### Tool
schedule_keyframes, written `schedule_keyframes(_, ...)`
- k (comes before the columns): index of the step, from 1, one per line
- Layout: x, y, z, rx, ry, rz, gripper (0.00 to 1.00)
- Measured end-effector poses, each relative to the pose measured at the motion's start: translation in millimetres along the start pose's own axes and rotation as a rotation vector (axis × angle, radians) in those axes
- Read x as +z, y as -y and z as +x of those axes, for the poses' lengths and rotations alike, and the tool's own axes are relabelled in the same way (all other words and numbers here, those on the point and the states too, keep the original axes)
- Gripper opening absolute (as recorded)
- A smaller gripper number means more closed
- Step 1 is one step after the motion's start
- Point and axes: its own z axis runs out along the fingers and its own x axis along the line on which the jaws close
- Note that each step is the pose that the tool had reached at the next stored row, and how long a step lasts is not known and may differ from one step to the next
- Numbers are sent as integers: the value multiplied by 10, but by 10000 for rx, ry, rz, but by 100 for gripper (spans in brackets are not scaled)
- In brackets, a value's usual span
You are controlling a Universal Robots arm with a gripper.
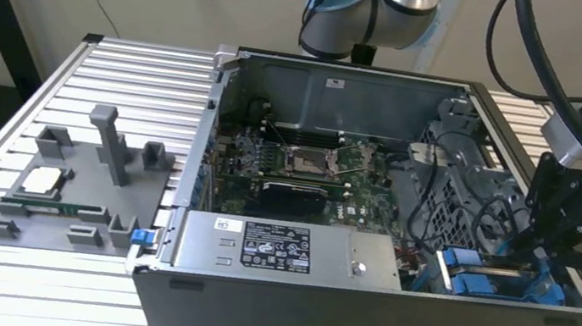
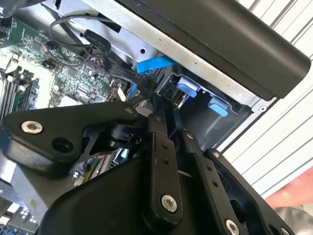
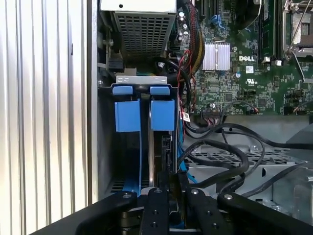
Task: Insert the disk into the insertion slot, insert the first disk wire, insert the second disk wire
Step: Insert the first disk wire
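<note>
Disk sat down inside the insertion slot of the drive cage, its blue carrier tabs level with the cage mouth. Judged the first step done.

Gripper was lowered into the bay directly over the disk's edge. Its fingers were drawn narrow and appeared to pinch a dark plug; seating could not be confirmed. Judged the work to be at a wire insertion, which one unclear.

Loose black cables lay beside the cage, and the motherboard lay beyond.
</note>
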Motion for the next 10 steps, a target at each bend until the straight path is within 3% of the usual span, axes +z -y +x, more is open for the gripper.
schedule_keyframes(10, 101, 6, 8, 113, -12, 11, 0)
